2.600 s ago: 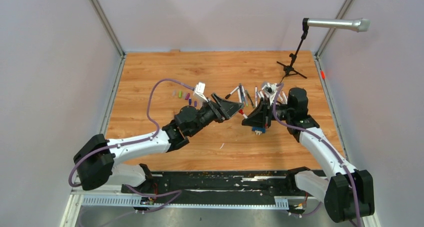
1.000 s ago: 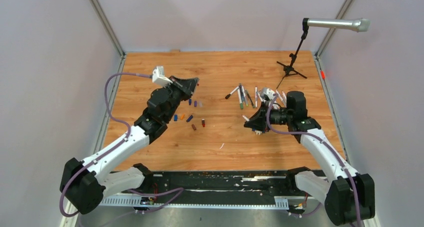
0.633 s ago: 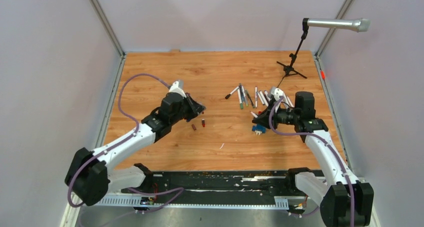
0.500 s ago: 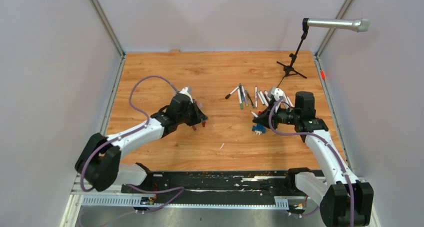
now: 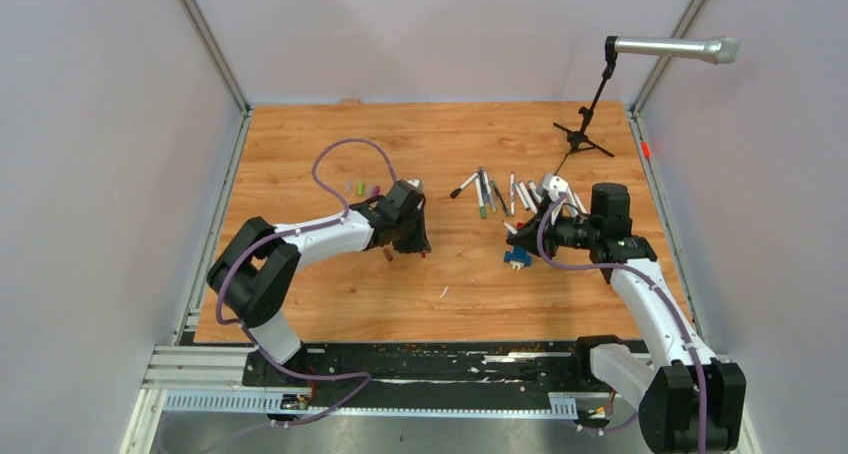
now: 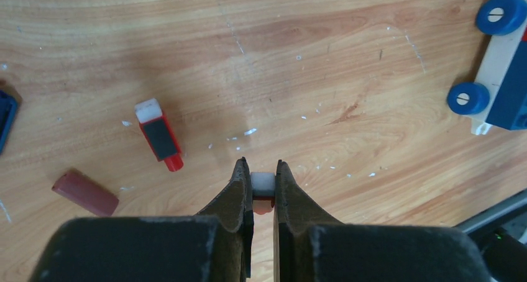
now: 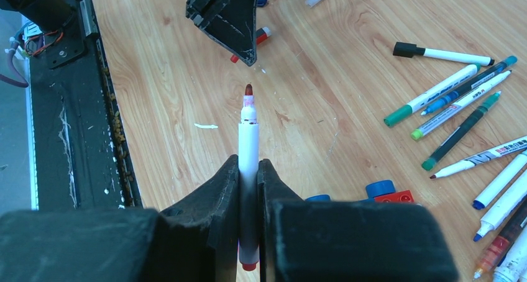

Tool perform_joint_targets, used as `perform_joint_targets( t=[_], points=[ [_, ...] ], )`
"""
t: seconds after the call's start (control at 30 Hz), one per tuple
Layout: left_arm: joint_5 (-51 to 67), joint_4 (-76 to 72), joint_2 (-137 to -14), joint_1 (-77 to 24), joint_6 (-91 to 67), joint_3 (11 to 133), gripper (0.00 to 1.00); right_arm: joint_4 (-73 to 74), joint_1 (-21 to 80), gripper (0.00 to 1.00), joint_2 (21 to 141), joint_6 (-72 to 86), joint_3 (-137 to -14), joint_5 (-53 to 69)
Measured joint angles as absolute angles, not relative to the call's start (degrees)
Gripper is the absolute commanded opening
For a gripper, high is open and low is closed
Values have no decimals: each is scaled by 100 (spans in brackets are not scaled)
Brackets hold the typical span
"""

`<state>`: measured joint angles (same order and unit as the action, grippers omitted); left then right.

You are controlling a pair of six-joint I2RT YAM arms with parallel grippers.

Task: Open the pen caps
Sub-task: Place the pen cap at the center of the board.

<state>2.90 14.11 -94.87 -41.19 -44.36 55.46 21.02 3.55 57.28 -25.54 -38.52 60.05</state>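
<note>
Your L gripper (image 6: 262, 170), fingers nearly together, pinches a white-ended reddish cap (image 6: 263, 190) just over the wood table (image 6: 323, 58). A loose red cap (image 6: 159, 136) and a brown cap (image 6: 85, 193) lie nearby. R gripper (image 7: 248, 164) clamps an uncapped red-tipped pen (image 7: 248, 133), nib pointing toward the L arm.
</note>
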Motion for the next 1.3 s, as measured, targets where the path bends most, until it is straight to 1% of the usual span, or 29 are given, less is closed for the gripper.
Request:
perform_joint_targets(
  t=[0.23, 0.5, 0.67, 0.73, 1.03, 1.3],
  points=[
    [30, 1870, -9887, -4128, -4187, 5942, 14, 2126, 355, 0, 5728, -2567, -3852, 6005],
    [-123, 2202, -10226, -4128, -3968, 6414, 20, 2174, 355, 0, 5728, -2571, -3852, 6005],
    [-178, 2335, -10337, -4128, -3889, 6514, 24, 2187, 355, 0, 5728, -2585, -3852, 6005],
    [-191, 2377, -10366, -4128, -3861, 6543, 28, 2191, 353, 0, 5728, -2587, -3852, 6005],
    [-204, 2539, -10407, -4128, -3795, 6650, 33, 2204, 281, 0, 5730, -2587, -3852, 6005],
    [-207, 2604, -10407, -4128, -3723, 6761, 35, 2204, 200, 0, 5730, -2589, -3852, 6005]
  ],
)
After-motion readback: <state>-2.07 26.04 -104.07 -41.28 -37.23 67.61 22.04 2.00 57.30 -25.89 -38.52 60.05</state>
